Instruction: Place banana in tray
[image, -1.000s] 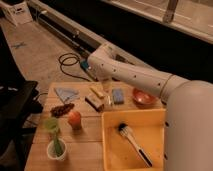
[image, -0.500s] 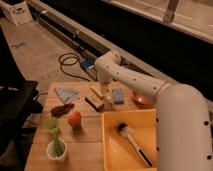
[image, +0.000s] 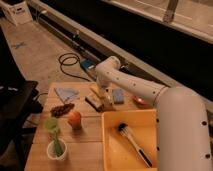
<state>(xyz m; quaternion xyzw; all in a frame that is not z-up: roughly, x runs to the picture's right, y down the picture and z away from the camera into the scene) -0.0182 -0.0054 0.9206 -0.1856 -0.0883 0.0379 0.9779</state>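
The banana (image: 95, 90) is a small pale-yellow piece lying on the wooden table (image: 87, 145), behind a dark brown-and-tan block (image: 93, 103). My gripper (image: 105, 97) hangs down from the white arm (image: 131, 85) just right of the banana, close above the table. Its fingers are open and hold nothing. The tray (image: 111, 145) is a large bright-yellow bin at the table's front right, and a brush (image: 134, 143) lies inside it.
A blue sponge (image: 118, 96) and an orange bowl (image: 141, 103) sit right of the gripper. A blue cloth (image: 66, 93), brown bits (image: 62, 109), an orange fruit (image: 75, 119) and a white cup with green items (image: 56, 148) occupy the left. A dark chair (image: 15, 107) stands at the table's left.
The arm has swung a little to the right and down, bringing the gripper lower beside the banana. Nothing on the table has moved.
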